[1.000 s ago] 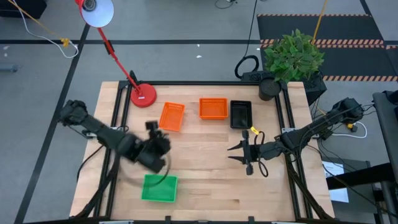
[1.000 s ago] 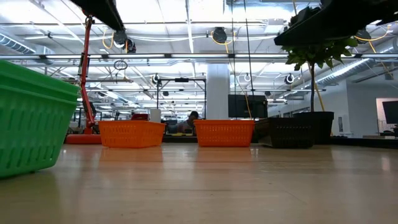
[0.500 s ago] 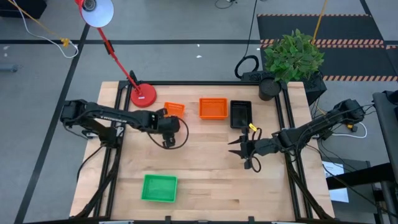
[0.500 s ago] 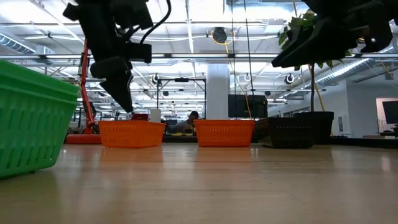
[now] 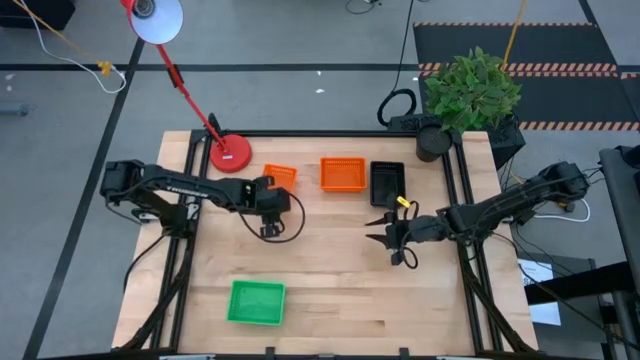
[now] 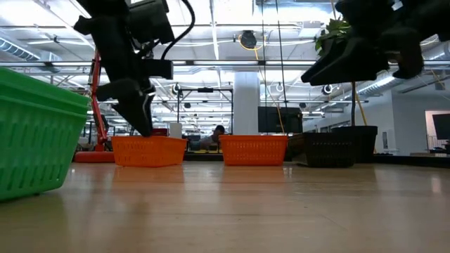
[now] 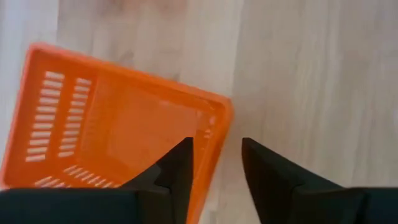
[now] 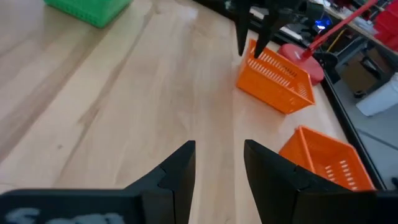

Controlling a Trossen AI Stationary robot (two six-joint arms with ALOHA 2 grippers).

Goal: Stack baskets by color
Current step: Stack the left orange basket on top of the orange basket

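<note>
Two orange baskets [image 5: 282, 176] [image 5: 343, 173] and a black basket [image 5: 387, 183] sit side by side on their bottoms near the table's far edge. A green basket [image 5: 256, 301] lies near the front edge. My left gripper [image 7: 217, 155] is open and points down over the left orange basket [image 7: 118, 137]. One finger is inside it and one outside, astride a side wall near a corner. My right gripper [image 5: 385, 232] hovers open right of the table's middle, with nothing between its fingers. My left gripper comes from above with one finger [image 7: 180, 163] inside the orange basket and the other [image 7: 264, 171] outside its side wall [image 7: 219, 127]. Whether either finger touches the wall, I cannot tell. The basket rests flat on the table.
A red lamp base [image 5: 230, 155] stands just left of the orange basket, with its stem slanting away over the far left corner. A potted plant [image 5: 470, 90] stands at the far right corner. Bare wood lies between the far row and the green basket.
My left gripper has swung from above the green basket toward the table's far edge, tipped further downward and sunk over the left orange basket's wall. My right gripper has drifted slightly toward the far edge. No basket has moved.
</note>
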